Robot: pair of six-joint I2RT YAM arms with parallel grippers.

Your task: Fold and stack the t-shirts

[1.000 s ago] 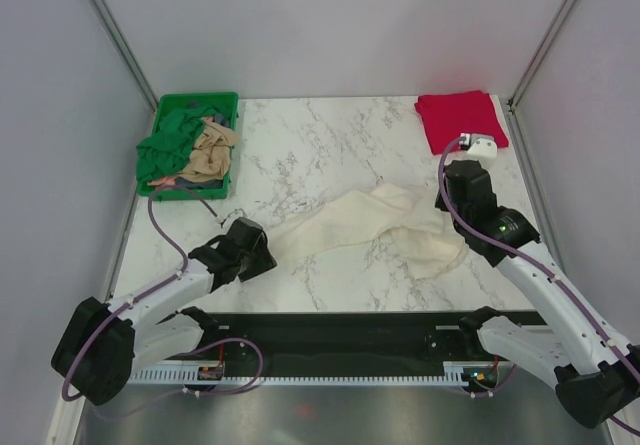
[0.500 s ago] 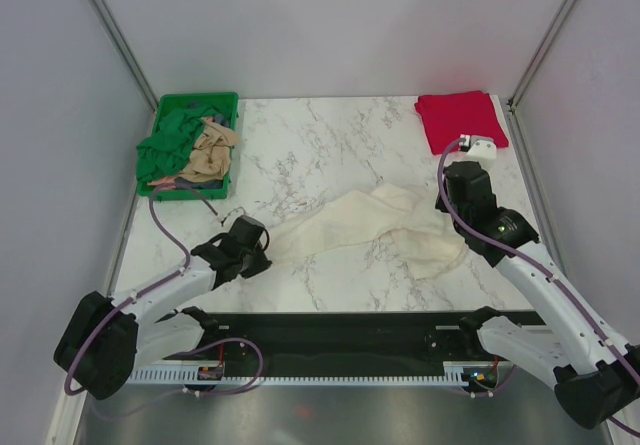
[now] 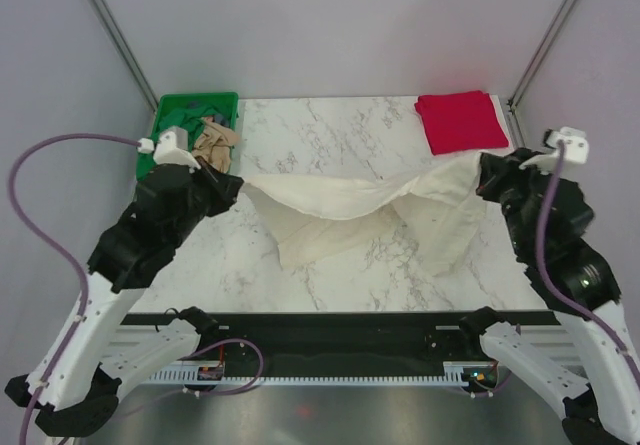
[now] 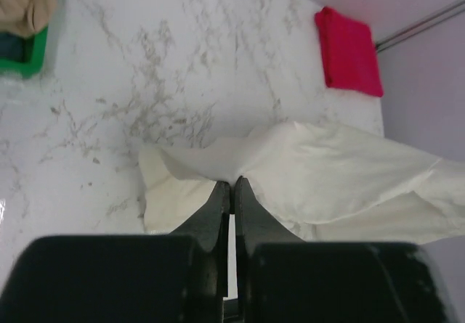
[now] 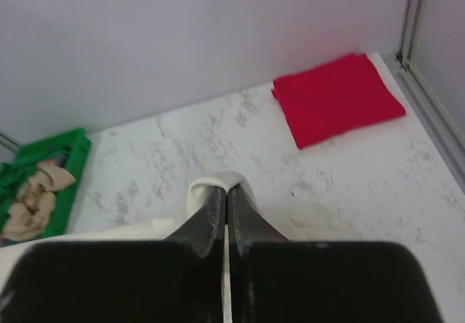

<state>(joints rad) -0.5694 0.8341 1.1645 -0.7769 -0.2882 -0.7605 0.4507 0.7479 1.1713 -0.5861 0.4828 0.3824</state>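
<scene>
A cream-white t-shirt (image 3: 345,210) hangs stretched between my two grippers above the marble table, its lower folds drooping onto the surface. My left gripper (image 3: 238,182) is shut on its left edge; the wrist view shows the cloth (image 4: 320,181) pinched at the fingertips of that gripper (image 4: 233,185). My right gripper (image 3: 478,170) is shut on the right edge, with a fold of cloth (image 5: 218,181) wrapped over the tips of that gripper (image 5: 226,190). A folded red t-shirt (image 3: 460,120) lies at the far right corner. Tan (image 3: 212,143) and dark green (image 3: 178,122) t-shirts sit crumpled in the crate.
A green plastic crate (image 3: 190,101) stands at the far left corner, close behind my left arm. Grey walls with metal posts enclose the table on three sides. A black rail (image 3: 340,330) runs along the near edge.
Both arms have risen and pulled apart, lifting and stretching the cream-white t-shirt off the table. My left gripper shut on its left edge during this second.
</scene>
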